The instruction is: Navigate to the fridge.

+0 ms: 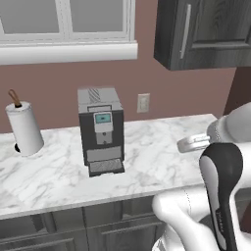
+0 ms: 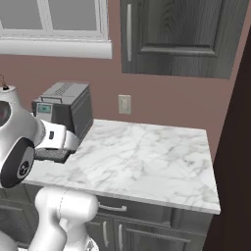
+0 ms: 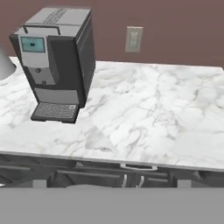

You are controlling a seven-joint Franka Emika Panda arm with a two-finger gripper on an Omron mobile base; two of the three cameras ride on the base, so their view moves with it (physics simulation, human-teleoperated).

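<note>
Facing a marble worktop (image 1: 162, 162) set against a reddish-brown wall, the robot's white arm folds low in front of the dark lower cabinets (image 2: 147, 230). The hand itself is hidden behind the arm's own links, so whether it is wide or narrow cannot be told. Ahead of the hand and to its left stands a grey coffee machine (image 3: 57, 61) with 1 small blue screen; a wall outlet (image 3: 133, 39) lies straight ahead beyond bare marble. Further left is a paper towel roll (image 1: 23, 128) under a window (image 1: 66, 29). Above sits a dark upper cabinet (image 2: 176, 37). The fridge cannot be located from these views.
</note>
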